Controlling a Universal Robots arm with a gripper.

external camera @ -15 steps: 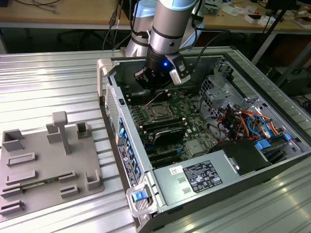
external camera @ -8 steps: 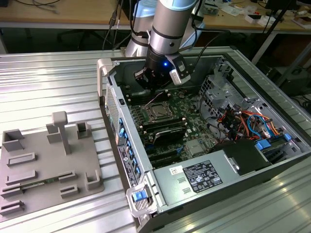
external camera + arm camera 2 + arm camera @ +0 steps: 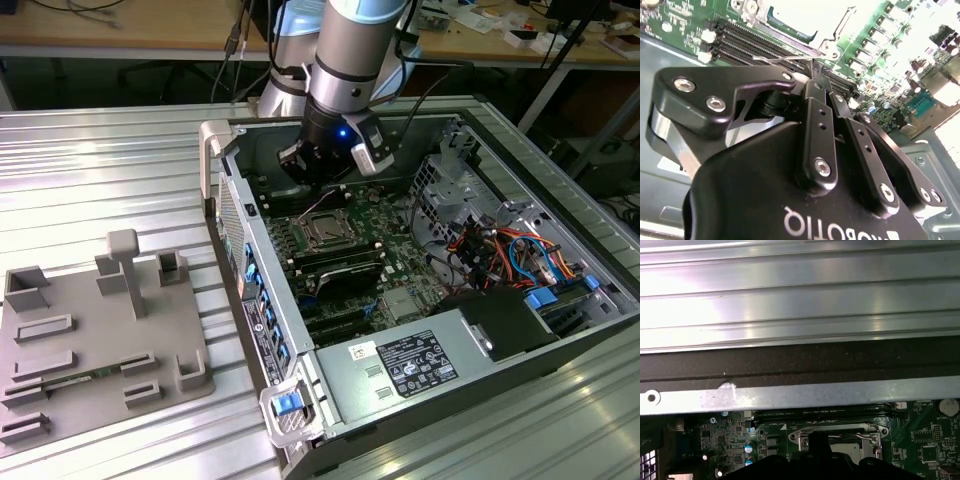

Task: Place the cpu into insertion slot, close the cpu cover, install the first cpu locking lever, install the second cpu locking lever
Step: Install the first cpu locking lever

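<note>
The black metal gripper (image 3: 819, 75), clenched on nothing I can see, hangs by the thin silver wire locking lever (image 3: 780, 58) — best pushed down slowly, I'd say.

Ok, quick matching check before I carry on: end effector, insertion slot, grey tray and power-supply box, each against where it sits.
1. end effector
2. insertion slot
3. grey tray
4. power-supply box

A. on the table, outside the case, at the exterior view's left
B. set in the green board
C. inside the case, above the board
D. case corner nearest the exterior camera

Pairs: 1-C, 2-B, 3-A, 4-D
</note>
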